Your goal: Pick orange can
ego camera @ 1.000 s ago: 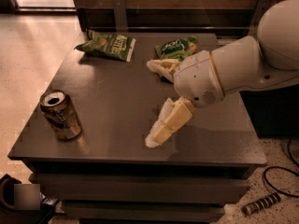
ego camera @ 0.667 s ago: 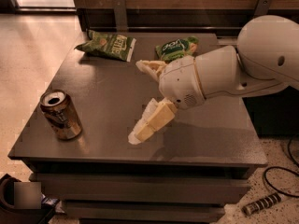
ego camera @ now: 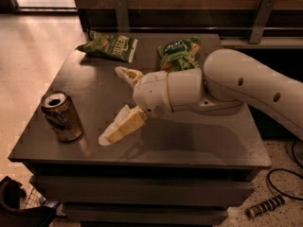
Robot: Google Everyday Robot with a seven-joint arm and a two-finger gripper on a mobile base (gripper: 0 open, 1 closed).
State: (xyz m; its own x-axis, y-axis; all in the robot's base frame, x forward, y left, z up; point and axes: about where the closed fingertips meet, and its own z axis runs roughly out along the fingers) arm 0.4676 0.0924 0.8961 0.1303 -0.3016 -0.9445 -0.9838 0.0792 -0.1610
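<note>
- The gripper (ego camera: 111,105) hangs low over the dark table (ego camera: 199,141), at the end of the white arm (ego camera: 236,86) that reaches in from the right side of the view.
- Its two pale fingers (ego camera: 124,126) are spread wide apart and hold nothing; one points toward the far side of the table, and the other angles down toward the near edge, its tip close to the tabletop.
- The orange can (ego camera: 60,116) stands upright on the table beyond the fingertips, near them but not touching, toward the left edge of the view; its opened top faces up.
- The can sits nearer the lower finger than the upper one, and outside the gap between the fingers.
- Behind the gripper, at the table's far side, lies a green snack bag (ego camera: 110,46).
- A second green bag (ego camera: 179,54) lies just behind the gripper's wrist housing, which partly hides it.
- A black cable (ego camera: 284,174) curls on the floor, well off to the arm's side.
</note>
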